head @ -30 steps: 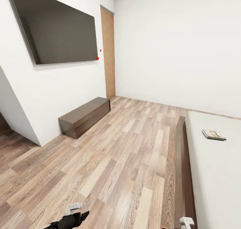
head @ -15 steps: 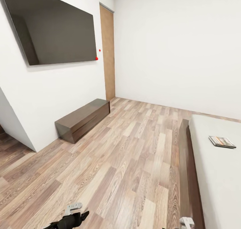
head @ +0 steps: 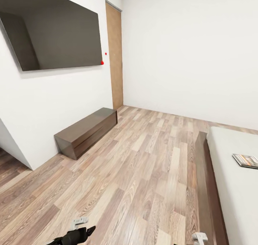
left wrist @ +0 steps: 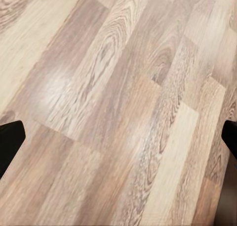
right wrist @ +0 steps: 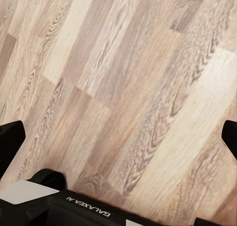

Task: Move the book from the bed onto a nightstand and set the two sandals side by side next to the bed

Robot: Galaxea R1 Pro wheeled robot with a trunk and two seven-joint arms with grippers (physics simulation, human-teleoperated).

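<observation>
Standing in the bedroom point(head: 186, 59), I count one bed point(head: 233, 187), one book point(head: 246, 160), one long floor cabinet point(head: 84, 130), one wall screen point(head: 53, 30) and one wooden door point(head: 115, 55). The book lies flat on the pale mattress, near the bed's foot edge and well in from the dark wooden side rail point(head: 209, 187). The cabinet sits against the wall under the screen, well apart from the bed, with the door beyond the cabinet's far end in the corner. Two small red dots point(head: 102, 62) show on the wall between the screen and the door.

The head view takes in part of the room and, at its lower edge, a bit of each arm: the left gripper point(head: 77, 232) over the planks, the right gripper point(head: 199, 238) just beside the bed's rail. From there I cannot tell how either is set. The wrist views look straight down at the wood-plank floor point(left wrist: 118, 107). In the left wrist view two dark fingertips point(left wrist: 10, 142) sit at opposite borders, so that gripper is spread wide with nothing between. The right wrist view shows the same: fingertips point(right wrist: 11, 139) far apart, spread wide, bare planks between, plus a dark robot part lettered GALAXEA point(right wrist: 74, 206).

Between the bed's rail and the cabinet runs a broad stretch of bare floor, reaching to the far wall.
</observation>
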